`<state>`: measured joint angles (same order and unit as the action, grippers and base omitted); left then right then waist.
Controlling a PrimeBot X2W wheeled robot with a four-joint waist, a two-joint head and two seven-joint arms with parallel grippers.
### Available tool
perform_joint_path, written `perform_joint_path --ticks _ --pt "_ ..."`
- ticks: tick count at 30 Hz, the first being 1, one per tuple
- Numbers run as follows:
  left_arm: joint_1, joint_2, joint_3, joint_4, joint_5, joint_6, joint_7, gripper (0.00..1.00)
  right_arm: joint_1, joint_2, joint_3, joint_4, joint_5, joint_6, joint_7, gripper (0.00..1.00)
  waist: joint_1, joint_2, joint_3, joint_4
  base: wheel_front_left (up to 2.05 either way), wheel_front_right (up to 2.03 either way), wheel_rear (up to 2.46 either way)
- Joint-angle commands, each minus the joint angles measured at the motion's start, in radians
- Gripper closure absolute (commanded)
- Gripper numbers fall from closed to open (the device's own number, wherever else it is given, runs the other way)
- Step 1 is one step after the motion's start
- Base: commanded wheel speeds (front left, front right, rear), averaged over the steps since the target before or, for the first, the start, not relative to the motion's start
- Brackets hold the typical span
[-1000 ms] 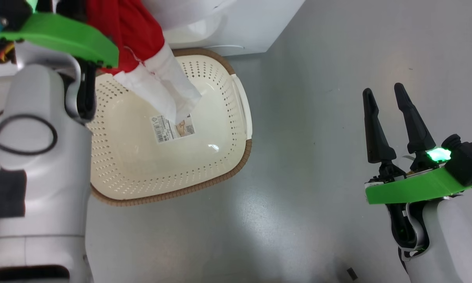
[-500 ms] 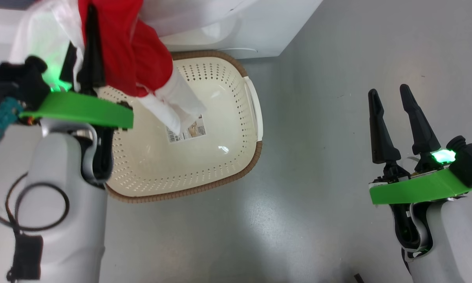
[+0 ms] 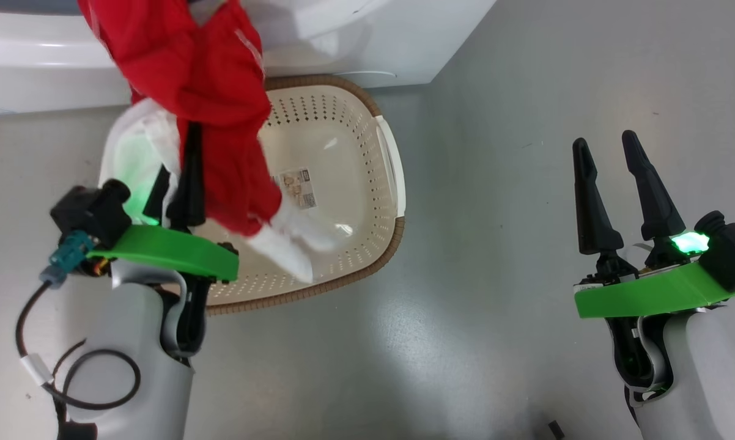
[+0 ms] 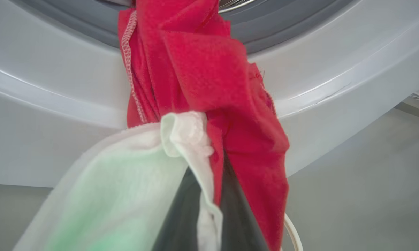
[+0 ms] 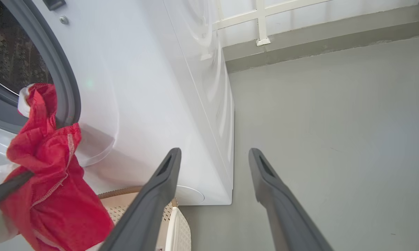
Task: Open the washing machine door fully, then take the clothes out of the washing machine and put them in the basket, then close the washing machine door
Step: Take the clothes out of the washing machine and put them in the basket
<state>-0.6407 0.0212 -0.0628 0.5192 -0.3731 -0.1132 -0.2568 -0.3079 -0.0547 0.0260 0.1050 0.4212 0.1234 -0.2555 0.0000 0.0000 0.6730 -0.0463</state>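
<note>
Head view is showing the left gripper (image 3: 181,165) hanging over the left side of the basket (image 3: 367,201), its two dark fingers pressed together and clamping the clothes (image 3: 208,91). The red fabric is draping over and around those fingers. A white part is bunching against the gripper's left side, over the basket's left rim, and is catching a green glow from the wrist light. A second white end is dangling low over the near part of the basket's floor, just short of the paper label (image 3: 297,188) stuck there. Whether that end is touching the basket's floor cannot be told.

Left wrist view is looking along the pinched fingers, with red cloth on one side of them and white cloth on the other. The red strip is stretching up from above the basket to the mouth of the washing machine (image 3: 373,43), which is standing just behind the basket's far rim. In the right wrist view, the top of the red cloth is lying across the grey rubber ring (image 5: 66,87) at that mouth, so the clothes are reaching from the machine's opening down to above the basket.

The right gripper (image 3: 605,142) is hovering well apart from the basket, off its right side over the grey floor (image 3: 496,183), with its fingers spread wide and nothing between them.
</note>
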Motion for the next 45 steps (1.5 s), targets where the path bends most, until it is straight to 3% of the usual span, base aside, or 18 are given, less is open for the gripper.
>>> perform_joint_path --ticks 1,16,42,44,45 --pt "0.032 0.029 0.021 -0.006 -0.004 0.007 -0.005 1.0 0.026 0.002 0.026 -0.027 -0.001 0.007 -0.006 0.0 0.0 0.0 0.004 -0.003 0.0 0.0 0.0" --pt "-0.016 0.029 -0.039 0.216 0.018 0.002 -0.005 1.0 0.015 0.004 0.037 -0.027 0.005 0.007 -0.006 0.0 0.0 0.0 0.036 -0.038 0.0 0.0 0.0" --pt "-0.254 0.043 0.024 0.537 0.133 -0.008 -0.005 1.0 -0.036 0.004 0.044 -0.047 0.031 0.007 -0.006 0.0 0.0 0.0 0.188 -0.088 0.0 0.0 0.0" --pt "-0.262 0.043 0.03 0.547 0.138 -0.008 -0.005 0.97 -0.037 0.004 0.043 -0.049 0.032 0.007 -0.006 0.0 0.0 0.0 0.194 -0.09 0.0 0.0 0.0" --pt "-0.265 0.044 0.033 0.551 0.14 -0.008 -0.005 0.89 -0.038 0.004 0.043 -0.049 0.032 0.007 -0.006 0.0 0.0 0.0 0.196 -0.09 0.0 0.0 0.0"
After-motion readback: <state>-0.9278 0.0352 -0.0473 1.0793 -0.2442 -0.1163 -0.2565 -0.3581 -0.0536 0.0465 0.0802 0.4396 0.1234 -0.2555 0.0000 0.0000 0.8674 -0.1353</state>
